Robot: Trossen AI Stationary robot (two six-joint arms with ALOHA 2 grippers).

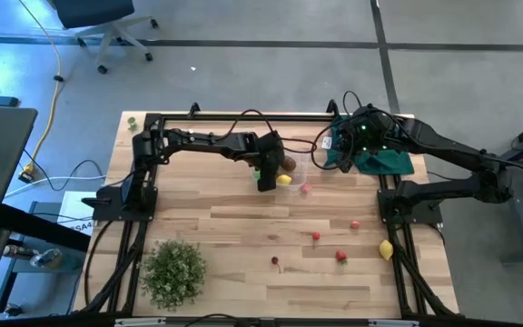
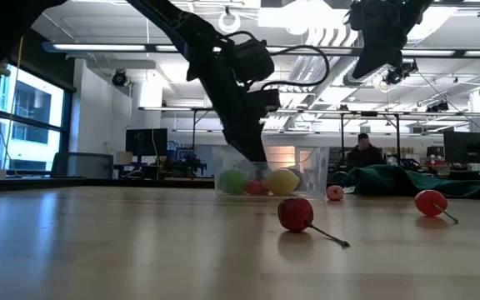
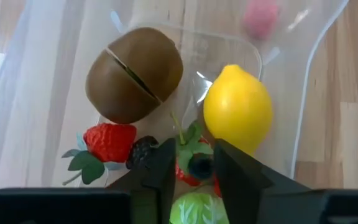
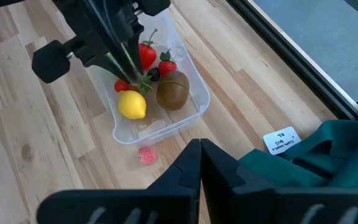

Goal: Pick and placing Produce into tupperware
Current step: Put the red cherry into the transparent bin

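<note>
The left gripper (image 3: 193, 163), fingers parting slightly, is releasing a small fruit (image 3: 199, 167) into the tub (image 4: 188, 115); lifting straight up avoids dragging it out

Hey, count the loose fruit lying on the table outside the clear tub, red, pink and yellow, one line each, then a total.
Red fruits: 4
Pink fruit: 1
Yellow lemon: 1
Total: 6

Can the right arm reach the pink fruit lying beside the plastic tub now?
Probably yes. The pink fruit lies on bare table outside the tub, just ahead of the shut right end effector, with nothing between them.
</note>
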